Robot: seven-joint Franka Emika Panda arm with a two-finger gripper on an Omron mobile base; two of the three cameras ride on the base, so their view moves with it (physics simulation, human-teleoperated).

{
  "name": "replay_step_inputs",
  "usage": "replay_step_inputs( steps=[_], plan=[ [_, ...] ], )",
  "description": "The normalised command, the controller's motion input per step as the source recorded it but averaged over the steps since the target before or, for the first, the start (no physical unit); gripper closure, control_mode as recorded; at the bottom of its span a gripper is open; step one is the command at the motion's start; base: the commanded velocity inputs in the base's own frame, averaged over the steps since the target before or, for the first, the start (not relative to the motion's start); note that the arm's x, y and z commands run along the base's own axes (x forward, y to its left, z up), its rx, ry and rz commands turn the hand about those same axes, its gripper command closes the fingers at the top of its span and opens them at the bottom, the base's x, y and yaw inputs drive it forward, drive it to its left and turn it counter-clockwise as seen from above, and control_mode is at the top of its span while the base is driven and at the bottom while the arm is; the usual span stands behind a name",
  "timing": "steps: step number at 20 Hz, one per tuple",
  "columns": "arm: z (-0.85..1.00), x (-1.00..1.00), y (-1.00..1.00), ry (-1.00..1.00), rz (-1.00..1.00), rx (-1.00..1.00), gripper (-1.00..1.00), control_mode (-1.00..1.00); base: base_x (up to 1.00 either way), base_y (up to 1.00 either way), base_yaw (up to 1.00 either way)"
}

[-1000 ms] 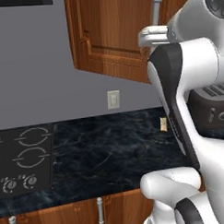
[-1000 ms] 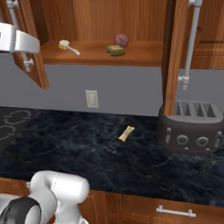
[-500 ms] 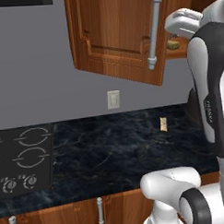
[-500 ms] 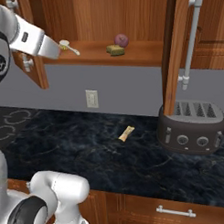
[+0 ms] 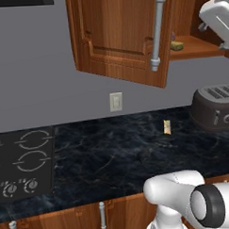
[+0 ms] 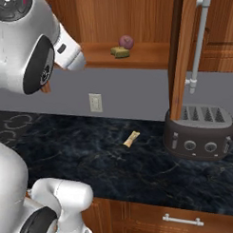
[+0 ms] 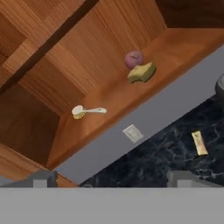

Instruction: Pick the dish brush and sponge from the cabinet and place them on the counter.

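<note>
The dish brush [image 7: 87, 111], a white stick with a tan head, lies on the shelf of the open cabinet [image 7: 118, 94]. To its right on the same shelf sits the sponge [image 7: 141, 72], close beside a purple-red ball [image 7: 134, 58]. My gripper [image 7: 111, 180] is open and empty, well short of the shelf and aimed down at it. The sponge [image 6: 120, 52] and ball [image 6: 126, 41] also show in the right base view, where my arm hides the brush. Below lies the black counter [image 5: 113, 159]. The sponge [image 5: 176, 46] peeks past the open door.
An open cabinet door [image 5: 117, 31] with a silver bar handle [image 5: 156, 29] hangs left of the shelf, another door [image 6: 183, 54] right of it. A dark toaster [image 6: 200, 132] stands on the counter, a small tan bar [image 6: 131, 138] lies mid-counter, and a stovetop [image 5: 24, 163] is at left.
My arm has swung to the right, in front of the cabinet shelf, leaving the middle of the left base view and now covering the brush in the right base view. The gripper stays open.
</note>
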Motion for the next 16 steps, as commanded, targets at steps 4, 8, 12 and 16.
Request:
replay_step_inputs(
  steps=[4,8,12,16],
  plan=[
    [0.00,0.00,-0.22,0.02,0.01,0.31,-1.00,-1.00,0.00,0.00,0.00],
    [-0.12,0.10,0.00,0.03,0.04,0.16,-1.00,-1.00,0.00,0.00,0.00],
    [-0.24,0.18,0.01,0.04,0.06,0.17,-1.00,-1.00,0.00,0.00,0.00],
    [-0.17,0.08,0.00,0.04,0.08,0.21,-1.00,-1.00,0.00,0.00,0.00]
  ],
)
